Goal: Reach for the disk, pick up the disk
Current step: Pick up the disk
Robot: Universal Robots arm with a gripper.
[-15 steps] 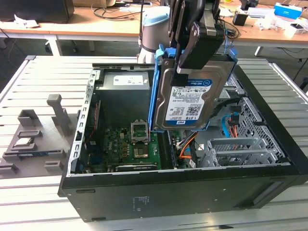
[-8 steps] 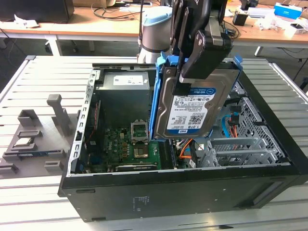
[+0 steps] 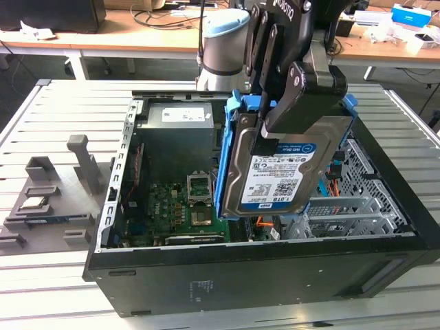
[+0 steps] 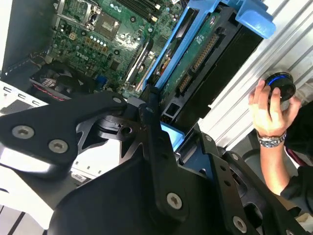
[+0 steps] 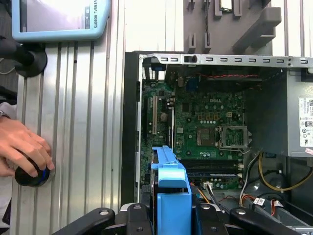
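The disk (image 3: 275, 175), a silver drive with a white-and-blue label in a blue carrier frame, hangs tilted on edge above the open computer case (image 3: 240, 265). My gripper (image 3: 269, 137) is shut on its upper edge, with black fingers (image 3: 265, 89) on both faces. In the second wrist view the disk (image 4: 205, 54) runs away from the gripper (image 4: 171, 134), its dark underside and connector showing. In the first wrist view its blue frame (image 5: 171, 193) rises between the gripper (image 5: 173, 220) fingers, over the motherboard.
Below lie the green motherboard (image 3: 172, 203) and a metal drive cage (image 3: 357, 199). A grey slotted stand (image 3: 48, 199) sits on the slatted table at the exterior view's left. A person's hand (image 5: 24, 147) rests on a black knob (image 4: 279, 88) beside the case.
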